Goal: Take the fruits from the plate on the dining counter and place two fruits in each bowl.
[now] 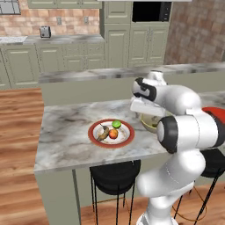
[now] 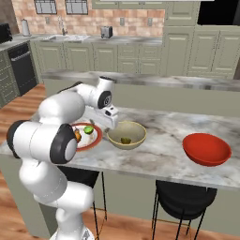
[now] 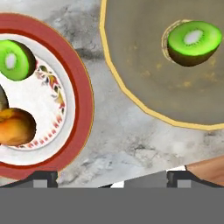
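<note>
Currently the gripper (image 3: pixel 112 177) is hovering empty, fingers spread, above the bare counter (image 3: pixel 127 135) strip between the plate (image 3: pixel 81 105) and the tan bowl (image 3: pixel 131 94). Its arm is reaching forward and pointing down. One kiwi half is lying in that bowl; another kiwi half, an orange fruit (image 3: pixel 16 127) and the banana (image 1: pixel 103 132) are sitting on the plate. Well apart, the red bowl (image 2: pixel 206 149) is standing near the counter's front edge.
</note>
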